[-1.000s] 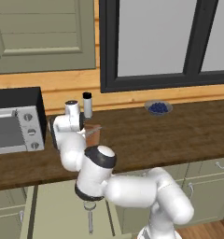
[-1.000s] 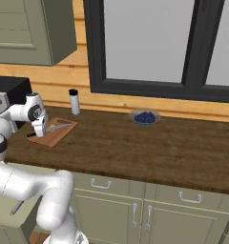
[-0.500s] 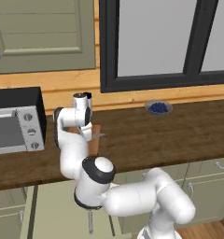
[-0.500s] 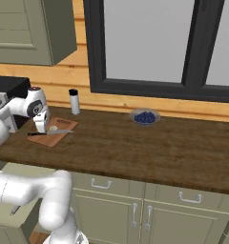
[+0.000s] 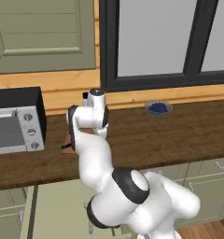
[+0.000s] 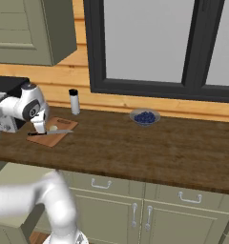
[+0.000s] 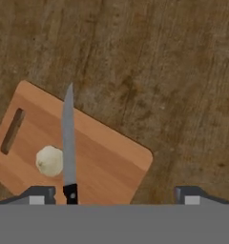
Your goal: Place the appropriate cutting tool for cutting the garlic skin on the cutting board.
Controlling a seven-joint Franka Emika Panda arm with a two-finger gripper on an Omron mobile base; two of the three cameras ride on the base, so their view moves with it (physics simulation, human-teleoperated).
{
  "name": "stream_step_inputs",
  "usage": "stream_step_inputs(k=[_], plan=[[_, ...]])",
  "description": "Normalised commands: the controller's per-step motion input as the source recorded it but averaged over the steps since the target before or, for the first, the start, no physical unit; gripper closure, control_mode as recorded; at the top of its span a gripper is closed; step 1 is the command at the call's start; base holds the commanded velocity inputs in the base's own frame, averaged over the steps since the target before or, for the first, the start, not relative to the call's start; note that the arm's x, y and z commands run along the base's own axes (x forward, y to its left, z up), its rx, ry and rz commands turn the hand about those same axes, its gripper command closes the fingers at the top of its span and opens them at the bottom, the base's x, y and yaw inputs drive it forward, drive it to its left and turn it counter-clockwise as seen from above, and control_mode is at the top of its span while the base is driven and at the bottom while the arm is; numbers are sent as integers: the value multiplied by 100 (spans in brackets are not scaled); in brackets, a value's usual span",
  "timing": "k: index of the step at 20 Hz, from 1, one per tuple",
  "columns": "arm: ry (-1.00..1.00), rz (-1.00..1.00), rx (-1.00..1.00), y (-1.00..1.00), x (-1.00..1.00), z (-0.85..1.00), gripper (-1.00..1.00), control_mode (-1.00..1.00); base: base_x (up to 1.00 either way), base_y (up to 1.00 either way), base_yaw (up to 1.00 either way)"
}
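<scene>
From the left base view, my wrist blocks most of the cutting board (image 5: 67, 140), which lies below my hand; I cannot tell my fingers' state here.

From the right base view, my gripper (image 6: 40, 127) hangs over the board (image 6: 57, 137). One knife (image 6: 52, 133) lies across it just beneath my fingers, black handle toward my side, with one garlic (image 6: 53, 127) beside the blade. One shaker (image 6: 75, 101) and one bowl of berries (image 6: 145, 116) stand well apart.

In the hand view, my fingertips (image 7: 39, 195) are spread wide, gripping nothing. The knife (image 7: 68, 138) lies ahead of my one finger, long axis running straight away from me, tip past the board's (image 7: 111, 164) far edge. The garlic (image 7: 49, 160) touches the blade's outer side. I judge the knife placed.
</scene>
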Motion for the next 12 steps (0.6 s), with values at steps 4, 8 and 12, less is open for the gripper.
stream_step_inputs(k=[4,8,12], plan=[[-16,0,9,-72,-78,30,-100,-100,0,0,0],[-22,0,2,-33,-59,74,-100,-100,0,0,0],[-33,0,0,-15,-61,80,-100,-100,0,0,0]])
